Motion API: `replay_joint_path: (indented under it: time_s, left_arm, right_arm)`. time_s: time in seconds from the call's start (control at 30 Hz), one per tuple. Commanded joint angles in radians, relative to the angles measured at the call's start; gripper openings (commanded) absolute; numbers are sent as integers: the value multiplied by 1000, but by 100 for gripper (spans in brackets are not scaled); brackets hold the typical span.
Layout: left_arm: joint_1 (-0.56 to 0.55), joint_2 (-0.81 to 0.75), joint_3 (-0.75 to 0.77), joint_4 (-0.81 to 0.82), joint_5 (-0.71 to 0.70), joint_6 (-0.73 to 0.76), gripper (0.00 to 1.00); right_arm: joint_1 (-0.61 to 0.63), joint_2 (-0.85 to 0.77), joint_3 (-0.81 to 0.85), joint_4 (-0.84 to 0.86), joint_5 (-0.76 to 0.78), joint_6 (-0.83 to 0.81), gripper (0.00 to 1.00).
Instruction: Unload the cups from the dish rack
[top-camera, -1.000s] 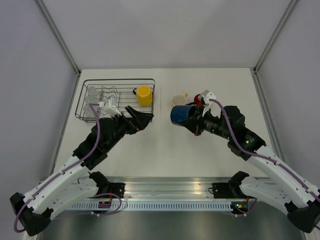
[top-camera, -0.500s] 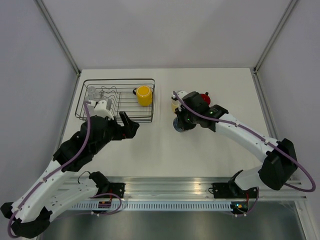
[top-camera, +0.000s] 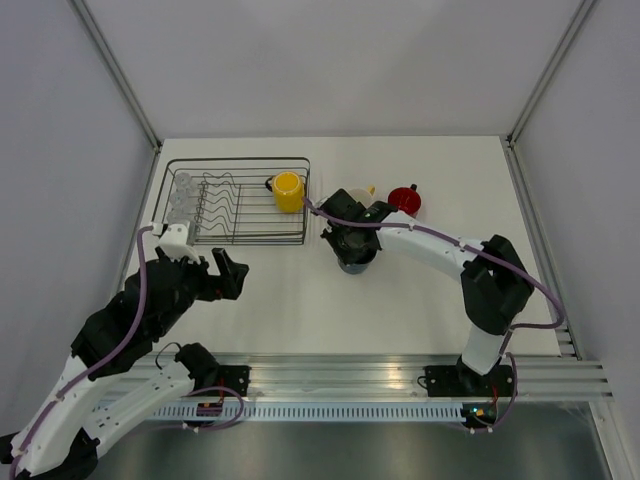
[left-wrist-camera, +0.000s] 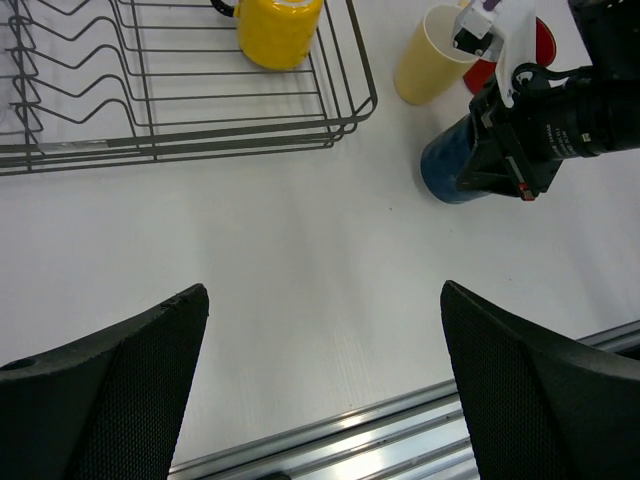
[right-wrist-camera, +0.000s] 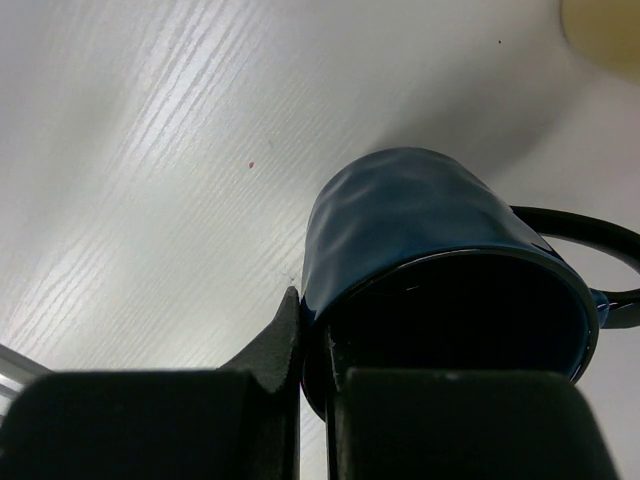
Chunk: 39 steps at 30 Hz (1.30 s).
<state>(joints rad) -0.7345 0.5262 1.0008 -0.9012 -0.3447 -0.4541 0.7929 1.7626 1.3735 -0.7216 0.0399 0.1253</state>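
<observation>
My right gripper (right-wrist-camera: 318, 345) is shut on the rim of the dark blue mug (right-wrist-camera: 420, 240), one finger inside and one outside. The mug stands upright at the table surface, just right of the dish rack (top-camera: 235, 212); the top view shows it (top-camera: 357, 263) under the gripper (top-camera: 350, 245). A bright yellow mug (top-camera: 288, 190) sits in the rack's right end, and clear glass tumblers (top-camera: 181, 190) stand at its left end. The cream mug (left-wrist-camera: 430, 62) and red mug (top-camera: 404, 198) stand on the table behind the blue one. My left gripper (left-wrist-camera: 322, 292) hangs open and empty over bare table in front of the rack.
The rack's black wire wall (left-wrist-camera: 345, 125) lies between the yellow mug (left-wrist-camera: 275, 25) and the open table. The right arm's wrist (left-wrist-camera: 555, 110) leans over the blue mug. A metal rail (top-camera: 330, 372) runs along the near table edge.
The right arm has swung left and down, setting the blue mug upright near the rack's corner. The left arm has pulled back from the rack toward the near edge, still open.
</observation>
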Motion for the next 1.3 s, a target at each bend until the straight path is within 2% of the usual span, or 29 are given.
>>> replay_joint_path:
  time_s: [0.0,0.4,0.6,0.7,0.73,0.87,0.97,1.1,1.13,1.23,1.27]
  left_arm:
    - [1,-48,-25,8,-62,72,100]
    - [1,-143,-91,67,-106,71,100]
    - [1,-140,-91,68,-103,71,100]
    - [1,-129,-94,70,-94,66,100]
    - [1,-124,-94,70,-86,65,100]
    - [1,-95,-93,68,-76,49,100]
    - [1,-55,-82,68,-62,29,100]
    - [1,6,-54,68,-62,-11,100]
    - [1,41,-47,68,-74,-23,100]
    - [1,131,1,67,-121,-89,100]
    - [1,161,10,68,-137,-104,100]
  right_arm:
    - [0,29,79,-6,55,7,0]
    - [-1,167,162,-58,83,10,0]
    - [0,199,179,-82,87,31,6]
    - [0,205,188,-84,84,39,12]
    - [-1,204,190,-84,83,42,18]
    - [0,187,202,-87,83,45,24]
    - [0,163,220,-90,80,43,33]
    - [0,121,242,-104,81,45,43]
    - [-1,109,242,-107,84,43,48]
    - [0,40,237,-119,95,40,57]
    - [-1,-4,236,-121,109,39,58]
